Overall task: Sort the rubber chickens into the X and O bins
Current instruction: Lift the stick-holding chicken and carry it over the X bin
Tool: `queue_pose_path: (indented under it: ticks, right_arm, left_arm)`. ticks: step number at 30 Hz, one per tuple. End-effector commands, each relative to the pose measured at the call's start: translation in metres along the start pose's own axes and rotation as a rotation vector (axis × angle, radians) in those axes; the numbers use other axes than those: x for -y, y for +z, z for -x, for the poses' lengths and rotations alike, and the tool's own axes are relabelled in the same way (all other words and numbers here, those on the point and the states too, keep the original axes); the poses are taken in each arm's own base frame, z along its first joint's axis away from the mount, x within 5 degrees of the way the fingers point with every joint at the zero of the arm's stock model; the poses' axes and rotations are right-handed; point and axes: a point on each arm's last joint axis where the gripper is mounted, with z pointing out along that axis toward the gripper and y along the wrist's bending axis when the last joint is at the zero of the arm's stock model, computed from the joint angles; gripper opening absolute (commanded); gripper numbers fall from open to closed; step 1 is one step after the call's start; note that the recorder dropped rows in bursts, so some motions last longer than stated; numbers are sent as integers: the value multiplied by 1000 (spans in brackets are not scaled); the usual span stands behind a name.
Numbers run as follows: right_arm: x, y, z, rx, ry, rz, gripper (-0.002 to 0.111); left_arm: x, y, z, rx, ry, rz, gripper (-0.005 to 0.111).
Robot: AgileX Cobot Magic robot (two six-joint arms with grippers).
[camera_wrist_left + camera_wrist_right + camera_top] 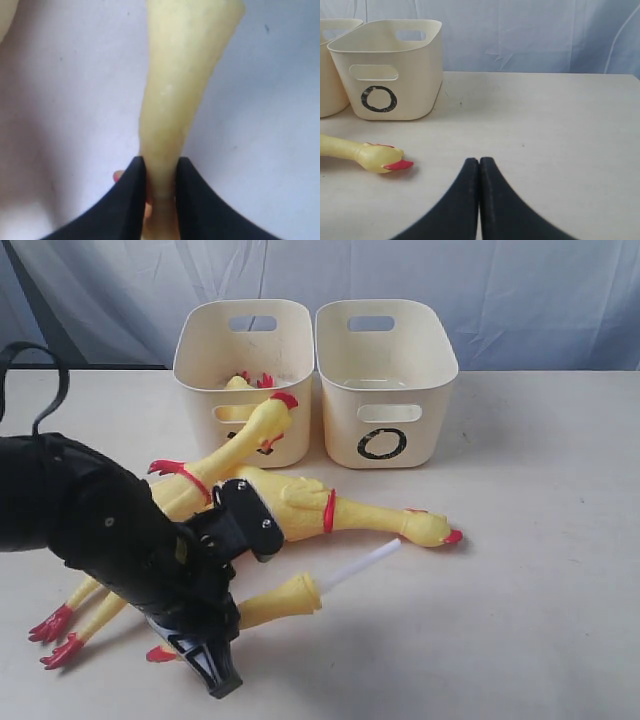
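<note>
Your left end effector [160,167] is nearly closed, pinching the thin end of the neck piece [285,602], which lies on the bench [540,590] just beside a whole rubber chicken [300,505]. That grip looks fragile: tapered soft rubber could slip free, and the white tube [365,562] could snag that chicken on lifting. Your right end effector [479,162] is closed on nothing. The X bin [192,355], its mark mostly hidden by a second chicken's head [272,418], holds one yellow piece [240,383]; the O bin [400,405] looks empty.

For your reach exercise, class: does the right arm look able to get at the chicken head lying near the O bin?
Probably yes: only bare table lies between the right gripper and the chicken head, though its jaws are shut and must open first.
</note>
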Motion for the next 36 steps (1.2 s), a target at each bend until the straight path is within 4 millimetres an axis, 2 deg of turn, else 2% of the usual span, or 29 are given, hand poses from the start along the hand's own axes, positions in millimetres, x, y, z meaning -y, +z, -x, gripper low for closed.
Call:
queue_pose_path:
  ticks: [1,5,8,11,16,18,21,28,30,33,36]
  right_arm:
    - [0,0,0,10,0,-5,-1]
    - [0,0,0,10,0,-5,-1]
    - [0,0,0,10,0,-5,-1]
    - [0,0,0,10,0,-5,-1]
    - [0,0,0,10,0,-5,-1]
    - [0,0,0,10,0,-5,-1]
    - [0,0,0,10,-2,-5,-1]
    - [0,0,0,10,0,-5,-1]
    - [0,0,0,10,0,-5,-1]
    - [0,0,0,10,0,-5,-1]
    - [0,0,0,10,0,-5,-1]
  left_arm:
    - [4,-19,3,75,-20,-7,0]
    - [1,-47,12,260,-20,63,0]
    - [-3,-60,22,410,-50,120,0]
    - [-23,-70,31,584,-164,201,0]
    - [-77,-97,30,901,-402,401,0]
    - [-91,-108,29,1018,-427,485,0]
    - [-105,-112,29,1115,-458,555,0]
    - [-156,-94,54,1223,-652,545,0]
    - [-172,-79,68,1227,-672,540,0]
    - [-185,-58,82,1192,-647,528,0]
    - [-197,-28,92,1106,-642,509,0]
